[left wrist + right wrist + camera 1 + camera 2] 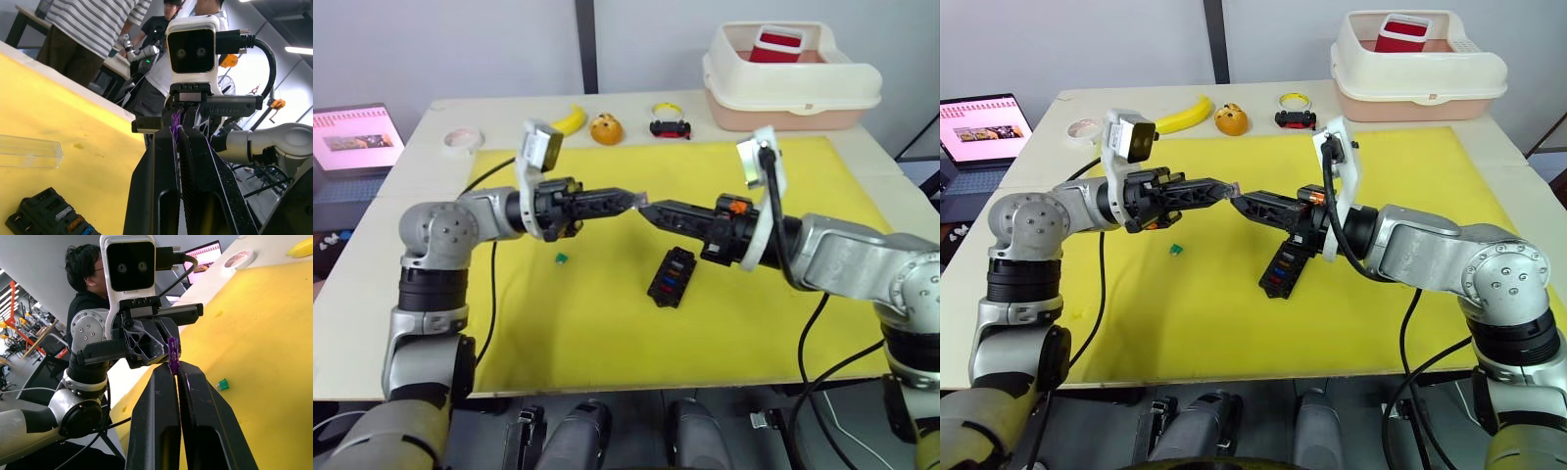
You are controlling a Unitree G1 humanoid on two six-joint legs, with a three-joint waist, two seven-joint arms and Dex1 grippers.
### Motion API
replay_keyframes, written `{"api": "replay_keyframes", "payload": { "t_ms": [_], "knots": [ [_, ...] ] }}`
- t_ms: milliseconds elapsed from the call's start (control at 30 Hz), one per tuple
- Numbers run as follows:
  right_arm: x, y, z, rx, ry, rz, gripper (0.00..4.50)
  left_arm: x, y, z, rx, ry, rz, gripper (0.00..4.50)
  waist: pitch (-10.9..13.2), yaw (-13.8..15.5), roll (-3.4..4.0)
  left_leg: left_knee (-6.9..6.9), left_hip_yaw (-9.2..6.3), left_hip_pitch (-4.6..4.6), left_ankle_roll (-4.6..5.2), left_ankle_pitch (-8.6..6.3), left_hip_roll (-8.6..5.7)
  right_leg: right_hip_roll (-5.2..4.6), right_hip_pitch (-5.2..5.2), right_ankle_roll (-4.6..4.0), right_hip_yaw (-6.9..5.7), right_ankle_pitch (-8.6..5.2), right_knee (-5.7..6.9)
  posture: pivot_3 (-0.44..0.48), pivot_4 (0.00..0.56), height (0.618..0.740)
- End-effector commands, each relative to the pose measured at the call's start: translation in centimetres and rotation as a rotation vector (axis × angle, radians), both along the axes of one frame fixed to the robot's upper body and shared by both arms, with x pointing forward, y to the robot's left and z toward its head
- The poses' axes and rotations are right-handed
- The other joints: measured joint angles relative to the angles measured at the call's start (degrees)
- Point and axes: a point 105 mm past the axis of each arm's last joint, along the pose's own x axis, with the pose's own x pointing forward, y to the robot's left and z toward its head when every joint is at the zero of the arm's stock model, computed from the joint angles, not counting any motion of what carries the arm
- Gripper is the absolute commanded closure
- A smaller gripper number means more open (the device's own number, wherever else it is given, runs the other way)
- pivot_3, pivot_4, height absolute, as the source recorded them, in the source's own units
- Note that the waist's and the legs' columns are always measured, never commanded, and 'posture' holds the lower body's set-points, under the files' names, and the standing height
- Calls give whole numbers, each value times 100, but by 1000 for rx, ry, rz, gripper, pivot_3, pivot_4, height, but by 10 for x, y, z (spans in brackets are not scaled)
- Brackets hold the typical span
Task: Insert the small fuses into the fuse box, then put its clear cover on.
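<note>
While both arms reach toward each other above the yellow mat (pixel 607 323), I see the left tool (pixel 631 201) and the right tool (pixel 651 209) meeting tip to tip over the middle of the desk (pixel 431 147). A purple fuse (pixel 172 352) sits pinched between the right tool's closed fingers (pixel 195 396), and the left wrist view shows the same purple piece at the left tool's closed tips, so both seem to grip it at once. The fuse box (pixel 672 276) lies on the mat just near of the tools, slightly right, with several coloured fuses already in its slots. A green fuse (pixel 562 258) lies loose on the mat to the left of the box. The clear cover (pixel 29 152) rests flat on the mat close to the box.
</note>
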Motion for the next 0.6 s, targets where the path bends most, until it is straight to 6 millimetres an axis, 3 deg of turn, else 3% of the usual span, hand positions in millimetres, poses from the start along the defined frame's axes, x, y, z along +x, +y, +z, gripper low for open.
{"api": "replay_keyframes", "payload": {
  "t_ms": [33,67,167,400,600],
  "knots": [
    [-7,0,15,13,-64,22,4472,-1,3,-3,48,-45,24,4500,0,0,0,0,0,0,0,0,0,0,0,0,0,0,0,0,150,740],
    [-7,0,14,-6,-65,21,4472,0,3,-4,61,-55,28,4500,0,0,0,0,0,0,0,0,0,0,0,0,0,0,0,0,150,740],
    [-6,-3,8,-90,-70,20,4500,2,5,-8,107,-94,42,3540,0,0,0,0,2,0,0,0,0,0,0,0,1,0,-1,0,150,740],
    [3,-24,-16,-477,-110,12,4500,11,22,-31,343,-290,52,24,3,2,4,-6,4,0,0,0,0,1,-1,-1,1,0,-7,0,150,740],
    [10,-42,-27,-752,-179,29,4500,13,15,-53,493,-501,-16,24,6,10,3,-7,9,0,3,-2,0,-2,-1,-1,1,0,-13,0,150,740]
  ]
}}
